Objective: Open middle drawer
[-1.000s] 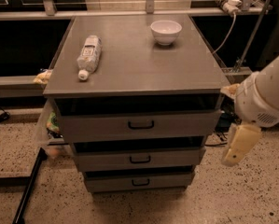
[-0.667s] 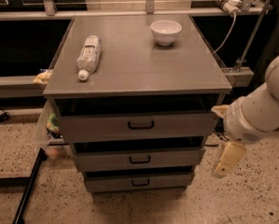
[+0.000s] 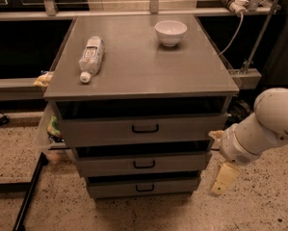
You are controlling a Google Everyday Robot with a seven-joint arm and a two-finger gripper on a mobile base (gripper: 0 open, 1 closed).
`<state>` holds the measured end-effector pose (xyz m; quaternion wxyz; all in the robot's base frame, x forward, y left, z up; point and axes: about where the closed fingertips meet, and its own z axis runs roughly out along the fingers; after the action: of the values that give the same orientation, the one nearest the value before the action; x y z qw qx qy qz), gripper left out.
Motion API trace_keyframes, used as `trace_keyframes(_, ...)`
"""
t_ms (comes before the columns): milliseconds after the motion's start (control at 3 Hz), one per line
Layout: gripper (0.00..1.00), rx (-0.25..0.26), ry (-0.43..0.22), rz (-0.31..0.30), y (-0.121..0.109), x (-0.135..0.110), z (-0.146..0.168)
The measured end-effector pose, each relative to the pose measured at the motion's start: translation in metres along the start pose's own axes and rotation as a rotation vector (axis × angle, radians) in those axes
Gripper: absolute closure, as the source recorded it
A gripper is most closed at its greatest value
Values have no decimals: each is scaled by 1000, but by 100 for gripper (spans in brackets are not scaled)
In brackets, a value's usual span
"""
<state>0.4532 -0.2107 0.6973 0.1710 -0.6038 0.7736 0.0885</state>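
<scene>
The middle drawer (image 3: 110, 164) is the grey metal front in the middle of the cabinet's stack of three, with a small black loop handle (image 3: 144, 164) at its centre. It sits about flush with the drawers above and below. My white arm comes in from the right, and my gripper (image 3: 222, 179) hangs down at the cabinet's lower right corner, to the right of the middle drawer and apart from its handle. Two cream-coloured fingers show, pointing at the floor.
The top drawer (image 3: 105, 129) and bottom drawer (image 3: 114, 188) each have a black handle. A plastic bottle (image 3: 91, 57) lies on the cabinet top (image 3: 143, 66) beside a white bowl (image 3: 170, 32). A rail with cables runs behind; speckled floor lies in front.
My arm and gripper have moved left and down, from beside the cabinet's right edge toward its lower right corner. The drawers have not moved.
</scene>
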Motion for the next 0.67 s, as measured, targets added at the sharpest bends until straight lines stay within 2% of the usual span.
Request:
trace_keyframes(333,0,19,23,-21,0,2,3)
trace_keyframes(667,0,55,39,-109,0,10,34)
